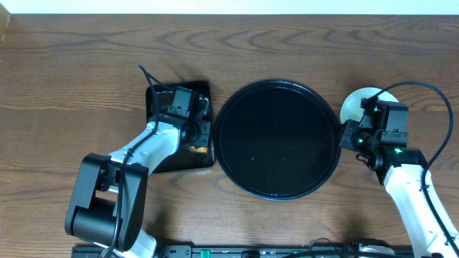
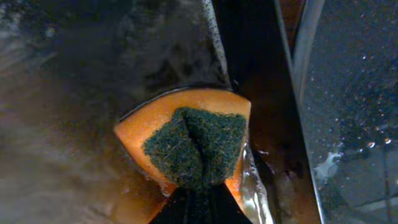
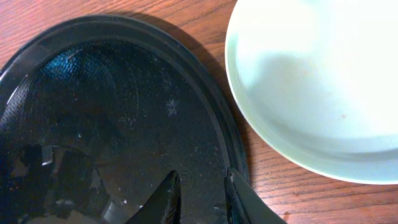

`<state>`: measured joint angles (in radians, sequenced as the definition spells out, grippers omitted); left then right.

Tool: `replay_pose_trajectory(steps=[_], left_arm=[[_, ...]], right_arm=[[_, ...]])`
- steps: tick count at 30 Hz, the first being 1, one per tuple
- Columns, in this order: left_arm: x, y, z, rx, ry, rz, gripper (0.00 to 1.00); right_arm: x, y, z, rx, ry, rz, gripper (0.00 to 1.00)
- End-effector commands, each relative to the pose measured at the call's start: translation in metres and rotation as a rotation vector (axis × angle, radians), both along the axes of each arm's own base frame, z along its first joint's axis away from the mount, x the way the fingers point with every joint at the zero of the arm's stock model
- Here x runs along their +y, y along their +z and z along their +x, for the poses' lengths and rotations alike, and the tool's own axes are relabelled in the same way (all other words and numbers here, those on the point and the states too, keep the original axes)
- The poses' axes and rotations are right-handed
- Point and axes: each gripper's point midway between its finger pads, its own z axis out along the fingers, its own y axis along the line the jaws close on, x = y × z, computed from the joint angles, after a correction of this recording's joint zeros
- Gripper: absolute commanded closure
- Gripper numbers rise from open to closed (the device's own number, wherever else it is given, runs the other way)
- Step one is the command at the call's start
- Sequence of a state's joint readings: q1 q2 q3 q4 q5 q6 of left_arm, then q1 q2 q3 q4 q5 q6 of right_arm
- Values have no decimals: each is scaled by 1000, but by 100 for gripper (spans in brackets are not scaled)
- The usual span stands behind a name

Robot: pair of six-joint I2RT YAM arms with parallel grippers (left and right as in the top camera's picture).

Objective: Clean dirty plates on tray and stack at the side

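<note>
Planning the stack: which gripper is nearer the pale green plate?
Right. The right gripper hovers at the round tray's rim beside the plate; the left gripper, gripping a sponge, is across it over the rectangular tray.

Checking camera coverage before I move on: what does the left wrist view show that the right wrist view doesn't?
Left wrist only: the orange sponge with its green scouring face, pinched in the left pincer over the small rectangular tray. Right wrist only: a pale mint plate on the wood table, and the right pincer, open and empty. Both: the round black tray.
</note>
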<state>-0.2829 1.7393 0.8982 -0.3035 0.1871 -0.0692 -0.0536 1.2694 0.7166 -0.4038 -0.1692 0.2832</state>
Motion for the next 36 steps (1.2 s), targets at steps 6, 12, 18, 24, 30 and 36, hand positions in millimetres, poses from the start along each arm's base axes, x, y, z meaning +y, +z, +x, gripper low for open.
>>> replay_pose_trajectory(steps=[6, 12, 18, 24, 30, 36], left_arm=[[22, -16, -14, 45, 22, 133, 85], [24, -8, -21, 72, 96, 115, 84], [36, -15, -69, 272, 135, 163, 84], [38, -15, -73, 290, 127, 174, 84], [36, -9, -47, 191, 138, 172, 84], [3, -3, -34, 120, -62, 60, 88]], right_arm=[[5, -1, 0, 4, 24, 0, 78], [5, -2, -1, 7, 24, 0, 78], [5, -2, -1, 7, 24, 0, 78], [5, -2, -1, 8, 24, 0, 78], [5, -2, -2, 11, 24, 0, 78], [5, -2, -2, 11, 24, 0, 78]])
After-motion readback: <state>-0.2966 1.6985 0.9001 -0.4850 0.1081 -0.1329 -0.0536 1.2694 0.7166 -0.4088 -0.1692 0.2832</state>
